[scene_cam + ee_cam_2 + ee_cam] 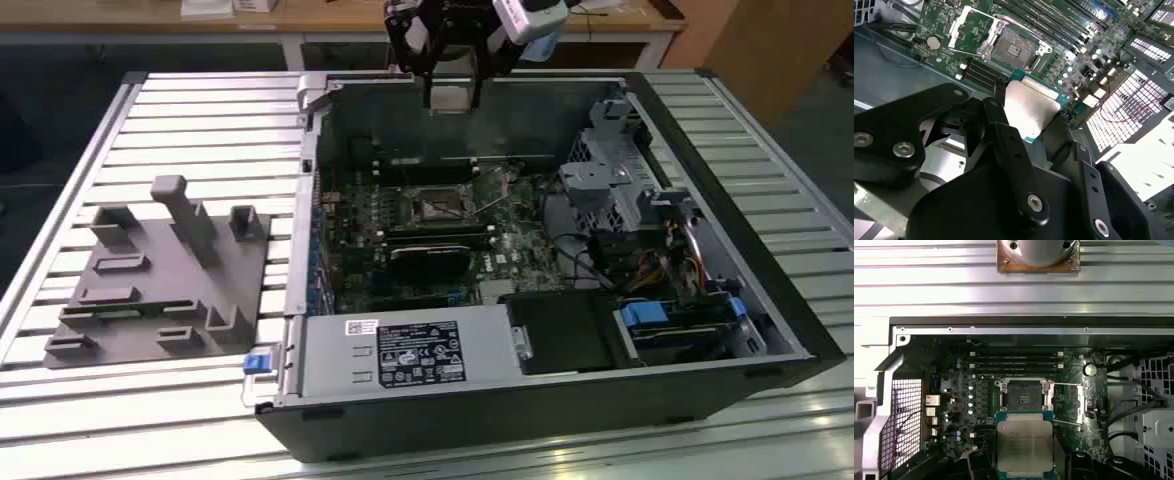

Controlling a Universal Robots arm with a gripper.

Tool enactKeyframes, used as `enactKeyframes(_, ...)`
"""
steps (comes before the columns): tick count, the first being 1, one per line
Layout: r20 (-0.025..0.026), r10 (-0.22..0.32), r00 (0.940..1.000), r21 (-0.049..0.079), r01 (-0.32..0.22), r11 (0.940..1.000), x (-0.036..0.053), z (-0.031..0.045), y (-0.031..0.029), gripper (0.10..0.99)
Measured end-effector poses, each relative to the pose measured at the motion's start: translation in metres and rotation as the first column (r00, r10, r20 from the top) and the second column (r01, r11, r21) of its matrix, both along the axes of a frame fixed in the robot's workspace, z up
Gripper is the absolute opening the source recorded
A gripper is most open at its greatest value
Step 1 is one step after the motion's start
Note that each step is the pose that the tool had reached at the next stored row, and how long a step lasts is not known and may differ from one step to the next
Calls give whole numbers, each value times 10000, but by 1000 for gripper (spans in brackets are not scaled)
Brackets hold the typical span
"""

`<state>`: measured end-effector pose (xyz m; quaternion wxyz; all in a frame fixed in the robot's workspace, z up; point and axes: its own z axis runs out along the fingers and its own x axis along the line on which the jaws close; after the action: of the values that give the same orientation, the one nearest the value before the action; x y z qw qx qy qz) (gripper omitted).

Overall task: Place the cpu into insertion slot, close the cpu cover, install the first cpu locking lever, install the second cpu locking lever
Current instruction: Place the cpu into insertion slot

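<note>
Exterior view, upper centre: our gripper (450, 103) pinches the cpu (450, 92) well above the slot (438, 208); we judge seating demands level, corner-matched alignment.

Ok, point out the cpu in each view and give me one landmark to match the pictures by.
Exterior view: the cpu is at the picture's top middle, well higher than the insertion slot.
Second wrist view: the cpu, pale metal top showing, lies close to the insertion slot.
First wrist view: the cpu sits right next to the insertion slot.
Shared landmark: the insertion slot, with its dark square centre.
</note>
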<state>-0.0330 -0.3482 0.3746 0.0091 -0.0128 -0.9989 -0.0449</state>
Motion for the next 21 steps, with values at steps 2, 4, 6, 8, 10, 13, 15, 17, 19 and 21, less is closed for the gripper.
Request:
enactKeyframes(2, -1, 0, 10000, -1, 0, 10000, 0, 0, 0, 541)
enactKeyframes(4, 0, 0, 10000, -1, 0, 10000, 0, 0, 0, 541)
enactKeyframes(6, 0, 0, 10000, -1, 0, 10000, 0, -3, 0, 541)
enactKeyframes(8, -1, 0, 10000, -2, 0, 10000, 0, -11, 0, 541)
enactKeyframes(10, 0, 0, 10000, 0, 0, 10000, 0, -20, 0, 541)
enactKeyframes(13, 0, 0, 10000, -1, 0, 10000, 0, -32, 0, 541)
enactKeyframes(15, -1, 0, 10000, -2, 0, 10000, 0, -40, 0, 541)
enactKeyframes(17, -1, 0, 10000, -7, 0, 10000, 0, -47, 0, 541)
enactKeyframes(19, -1, 1, 10000, -17, -1, 10000, 0, -53, 0, 541)
enactKeyframes(21, 0, 0, 10000, -23, 0, 10000, 0, -60, 0, 541)
